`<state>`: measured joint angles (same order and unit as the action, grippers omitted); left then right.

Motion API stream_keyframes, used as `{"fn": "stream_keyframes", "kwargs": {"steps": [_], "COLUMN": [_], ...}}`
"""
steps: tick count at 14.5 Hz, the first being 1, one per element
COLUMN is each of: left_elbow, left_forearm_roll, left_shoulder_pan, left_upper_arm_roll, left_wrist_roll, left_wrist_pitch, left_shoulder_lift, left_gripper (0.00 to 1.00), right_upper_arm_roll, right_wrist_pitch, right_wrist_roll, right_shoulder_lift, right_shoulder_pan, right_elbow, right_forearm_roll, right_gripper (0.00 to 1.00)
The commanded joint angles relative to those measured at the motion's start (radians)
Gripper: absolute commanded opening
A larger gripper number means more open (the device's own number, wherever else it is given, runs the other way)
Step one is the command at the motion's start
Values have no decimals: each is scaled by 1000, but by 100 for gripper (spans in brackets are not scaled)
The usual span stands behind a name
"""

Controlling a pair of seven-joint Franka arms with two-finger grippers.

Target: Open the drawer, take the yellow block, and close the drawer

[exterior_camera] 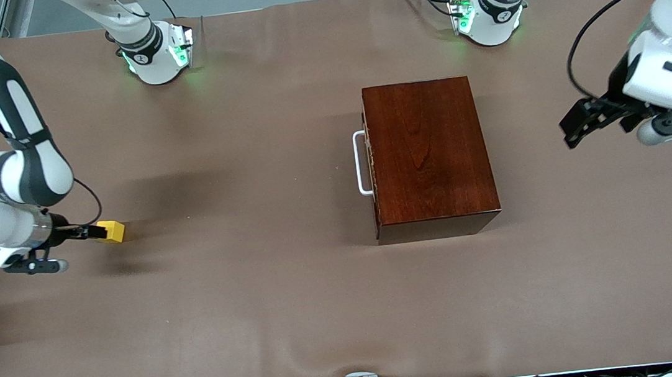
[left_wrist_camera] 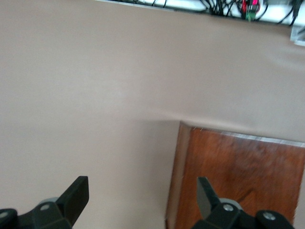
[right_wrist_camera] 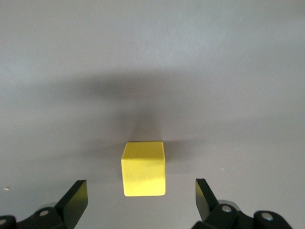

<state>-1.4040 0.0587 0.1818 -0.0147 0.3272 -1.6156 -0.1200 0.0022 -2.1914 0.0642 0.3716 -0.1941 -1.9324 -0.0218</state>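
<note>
Front view shows the yellow block (exterior_camera: 112, 231) lying on the brown surface (exterior_camera: 260, 296) toward the right arm's end, well apart from the drawer (exterior_camera: 371, 163), which sits pushed in flush with its mahogany box (exterior_camera: 426, 154), the white loop handle (exterior_camera: 361, 164) facing the right arm's end. The right claw (exterior_camera: 94, 231) is raised above the block, and in the right wrist view its two fingers (right_wrist_camera: 76, 198) stand spread wide on either side of the cube (right_wrist_camera: 143, 168) with clear gaps, so the block is released and rests on the cloth. The left claw (exterior_camera: 582, 124) hangs in the air over the bare surface toward the left arm's end, beside the box; the left wrist view shows its fingers (left_wrist_camera: 78, 195) parted and holding nothing, with a corner of the box (left_wrist_camera: 238, 176) below.
</note>
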Motion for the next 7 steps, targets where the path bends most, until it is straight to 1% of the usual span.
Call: {"fn": "stream_keyframes", "kwargs": {"steps": [1, 2, 5, 7], "left_elbow": [-100, -139, -248, -279], "left_forearm_roll": [-14, -16, -16, -16], "left_shoulder_pan": [-93, -120, -137, -151], "left_upper_arm_roll": [-77, -93, -96, -96], "left_wrist_roll": [-60, -88, -187, -226], "left_wrist_pitch": [20, 20, 22, 35], "left_shoulder_lift": [87, 118, 209, 250], "left_gripper": [100, 100, 100, 100], "right_upper_arm_roll": [24, 25, 25, 27], "right_wrist_pitch": [38, 50, 105, 152], "right_wrist_roll": [20, 23, 29, 29], "right_shoulder_lift": [-100, -120, -181, -223], "right_shoulder_pan": [-16, -16, -4, -2], "right_elbow": [-11, -11, -2, 6], "right_forearm_roll": [-17, -15, -14, -14], "right_gripper": [100, 100, 100, 100]}}
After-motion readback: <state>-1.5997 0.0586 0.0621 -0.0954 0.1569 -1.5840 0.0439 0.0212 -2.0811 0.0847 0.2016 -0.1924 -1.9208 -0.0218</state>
